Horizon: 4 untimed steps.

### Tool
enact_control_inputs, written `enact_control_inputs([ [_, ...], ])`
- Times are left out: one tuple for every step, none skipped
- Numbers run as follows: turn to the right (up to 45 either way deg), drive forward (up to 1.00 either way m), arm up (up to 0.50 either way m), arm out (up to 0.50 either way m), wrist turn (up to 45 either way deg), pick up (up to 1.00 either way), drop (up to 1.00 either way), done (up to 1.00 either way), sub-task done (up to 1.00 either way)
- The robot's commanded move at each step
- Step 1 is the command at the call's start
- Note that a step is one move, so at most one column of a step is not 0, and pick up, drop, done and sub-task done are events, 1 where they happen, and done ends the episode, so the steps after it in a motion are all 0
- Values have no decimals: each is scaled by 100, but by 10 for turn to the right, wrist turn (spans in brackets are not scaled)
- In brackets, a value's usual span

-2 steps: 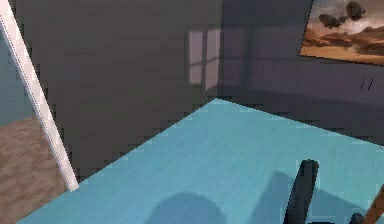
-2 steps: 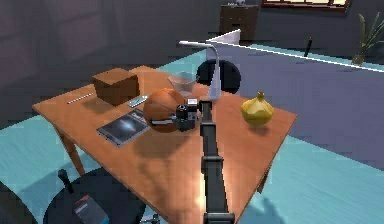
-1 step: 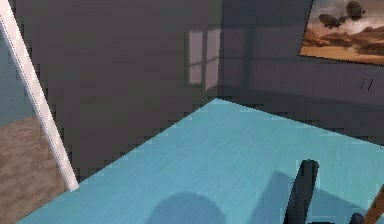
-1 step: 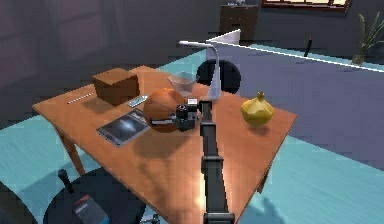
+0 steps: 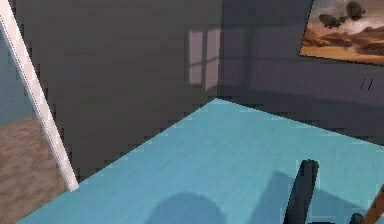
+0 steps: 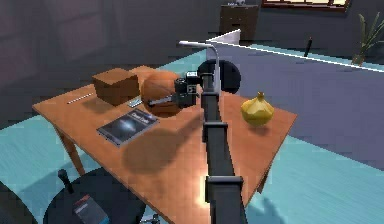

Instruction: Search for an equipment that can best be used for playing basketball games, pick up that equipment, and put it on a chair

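Note:
In the arm side view an orange-brown ball (image 6: 155, 88), round like a basketball, rests on a wooden table (image 6: 180, 150). My arm rises from the bottom edge, and the gripper (image 6: 176, 96) stands at the ball's right side. I cannot tell whether it holds anything or touches the ball. A black chair (image 6: 95, 200) stands at the table's near left corner. Another dark round-backed chair (image 6: 228, 76) is behind the table. In the forward view a dark chair (image 5: 303, 195) shows at the bottom right.
On the table lie a brown box (image 6: 115, 82), a dark magazine (image 6: 128, 127), a pen (image 6: 75, 100) and a yellow gourd-like thing (image 6: 257, 110). A plant (image 6: 365, 40) stands far right. The forward view has teal floor, a dark wall, a painting (image 5: 345, 30) and a white door frame (image 5: 40, 100).

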Motion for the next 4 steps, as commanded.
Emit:
enact_control_inputs([
  [0,0,12,0,0,0,0,0,0],
  [0,0,0,0,-450,0,0,0,0],
  [0,0,0,0,-450,0,0,0,0],
  [0,0,0,0,-90,0,0,0,0],
])
